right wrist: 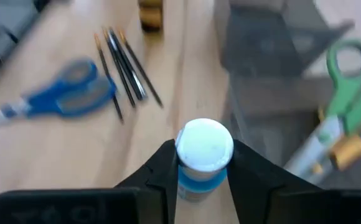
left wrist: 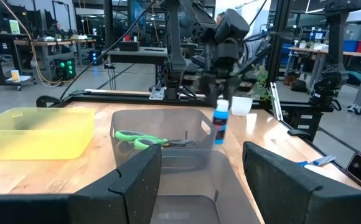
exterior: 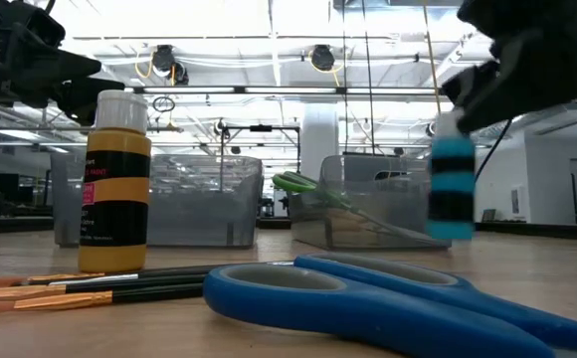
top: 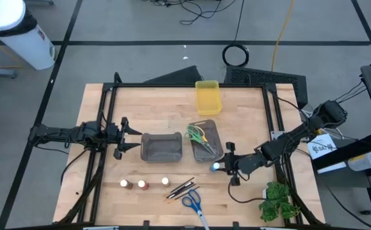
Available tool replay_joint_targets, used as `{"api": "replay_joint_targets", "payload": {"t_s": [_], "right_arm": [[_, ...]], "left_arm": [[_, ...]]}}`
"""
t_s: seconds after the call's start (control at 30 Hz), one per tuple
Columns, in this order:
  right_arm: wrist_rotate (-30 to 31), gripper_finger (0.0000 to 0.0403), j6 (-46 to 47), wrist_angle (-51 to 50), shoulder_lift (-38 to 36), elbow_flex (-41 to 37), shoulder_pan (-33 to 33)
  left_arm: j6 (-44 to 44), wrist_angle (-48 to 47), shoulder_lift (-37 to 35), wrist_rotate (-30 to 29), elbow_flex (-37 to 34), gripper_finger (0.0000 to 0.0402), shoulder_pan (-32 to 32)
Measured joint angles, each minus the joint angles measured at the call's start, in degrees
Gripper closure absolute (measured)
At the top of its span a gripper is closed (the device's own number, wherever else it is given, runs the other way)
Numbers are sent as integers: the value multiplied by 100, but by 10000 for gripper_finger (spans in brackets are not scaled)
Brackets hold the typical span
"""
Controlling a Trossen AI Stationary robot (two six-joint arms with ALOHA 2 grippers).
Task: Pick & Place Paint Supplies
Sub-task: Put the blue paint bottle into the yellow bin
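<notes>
My right gripper (top: 224, 165) is shut on a blue paint pot (exterior: 453, 189) with a white cap (right wrist: 204, 144), beside the near right corner of a grey bin (top: 212, 152). That bin holds green-handled scissors (top: 195, 134). Three more pots (top: 144, 184) stand upright in a row near the front edge. Thin dark brushes (top: 180, 188) and blue scissors (top: 192, 201) lie flat to their right. My left gripper (top: 133, 137) waits open at the left, level, facing a second grey bin (top: 162, 146). My right gripper pinches the pot's cap between its two fingers (right wrist: 163, 169). The fingers come from the table's right side, slanting down. The pot hangs upright and is lifted clear of the table.
A yellow bin (top: 208, 97) stands at the far middle. A leafy green sprig (top: 278, 201) lies at the near right corner. A black frame (top: 192, 85) runs along the far side of the table.
</notes>
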Motion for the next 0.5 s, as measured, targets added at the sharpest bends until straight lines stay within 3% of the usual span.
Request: {"api": "replay_joint_targets", "payload": {"t_s": [0.27,0.5], "right_arm": [[-293,305,-8,1380,-469,9,-397],[-1150,305,-44,1114,-1233,9,-1955]], "left_arm": [[2,0,0,0,0,165,0],[1,0,0,0,-1,165,0]]}}
